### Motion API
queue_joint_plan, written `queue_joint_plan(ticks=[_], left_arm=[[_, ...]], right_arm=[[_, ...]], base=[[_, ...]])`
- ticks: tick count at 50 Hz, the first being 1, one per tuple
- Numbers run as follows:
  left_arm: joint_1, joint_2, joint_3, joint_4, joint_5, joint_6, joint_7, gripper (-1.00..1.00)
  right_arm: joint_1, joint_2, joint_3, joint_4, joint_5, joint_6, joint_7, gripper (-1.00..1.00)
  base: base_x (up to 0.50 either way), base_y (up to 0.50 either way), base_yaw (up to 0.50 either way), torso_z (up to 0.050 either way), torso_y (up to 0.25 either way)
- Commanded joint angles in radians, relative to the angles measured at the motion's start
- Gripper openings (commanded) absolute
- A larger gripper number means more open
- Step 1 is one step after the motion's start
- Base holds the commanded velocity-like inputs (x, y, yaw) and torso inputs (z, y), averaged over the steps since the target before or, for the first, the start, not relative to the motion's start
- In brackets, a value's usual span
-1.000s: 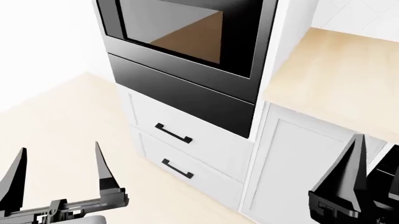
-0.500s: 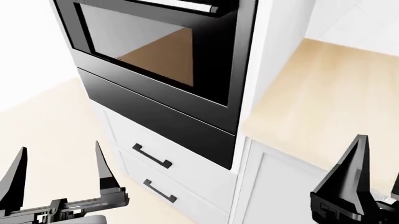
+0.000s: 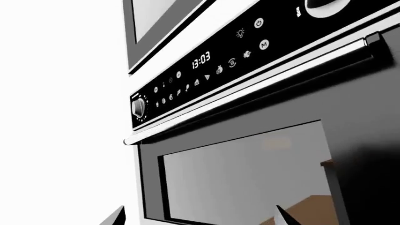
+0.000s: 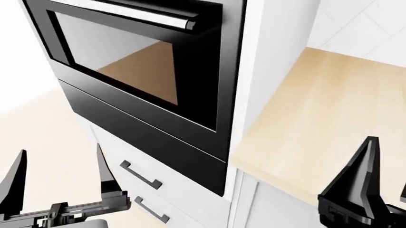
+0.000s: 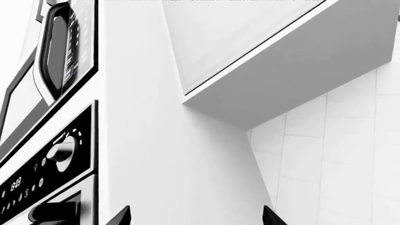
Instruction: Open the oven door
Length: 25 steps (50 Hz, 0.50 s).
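Observation:
The oven door point(image 4: 133, 61) is glossy black with a wide glass window and stands shut in a tall white cabinet. Its thick silver bar handle point(image 4: 136, 16) runs along the door's top edge. In the left wrist view the handle point(image 3: 250, 89) crosses under the lit control panel point(image 3: 206, 70), with the door window point(image 3: 250, 178) below it. My left gripper point(image 4: 60, 168) hangs open, low and in front of the oven, touching nothing. My right gripper point(image 4: 387, 178) is open too, off to the right by the counter. Its wrist view faces the white cabinet side point(image 5: 175, 140).
Under the oven door sits a narrow plain black panel point(image 4: 146, 137), then white drawers with black handles point(image 4: 140, 175). A light wooden countertop point(image 4: 317, 109) runs to the right, with a tiled wall behind it. An upper cabinet point(image 5: 281, 61) hangs above, and another appliance point(image 5: 56, 47) sits over the oven.
The head view has risen and swung right: the oven slid left and down in the picture, and its handle now shows. Both grippers keep their places in the view, still open.

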Motion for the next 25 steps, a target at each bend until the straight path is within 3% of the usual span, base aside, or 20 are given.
queue_joint_plan(ticks=[1,25], left_arm=[[0.002,-0.004,0.002,0.004,-0.001,-0.002,-0.005,1.00],[0.002,-0.013,0.004,0.007,-0.002,-0.005,-0.015,1.00]], right_arm=[[0.002,0.001,-0.001,0.000,0.002,-0.004,0.006,1.00],[0.000,0.011,-0.009,-0.001,-0.001,-0.004,0.011,1.00]], base=[[0.00,0.00,0.00,0.000,0.000],[0.02,-0.03,0.00,0.000,0.000]])
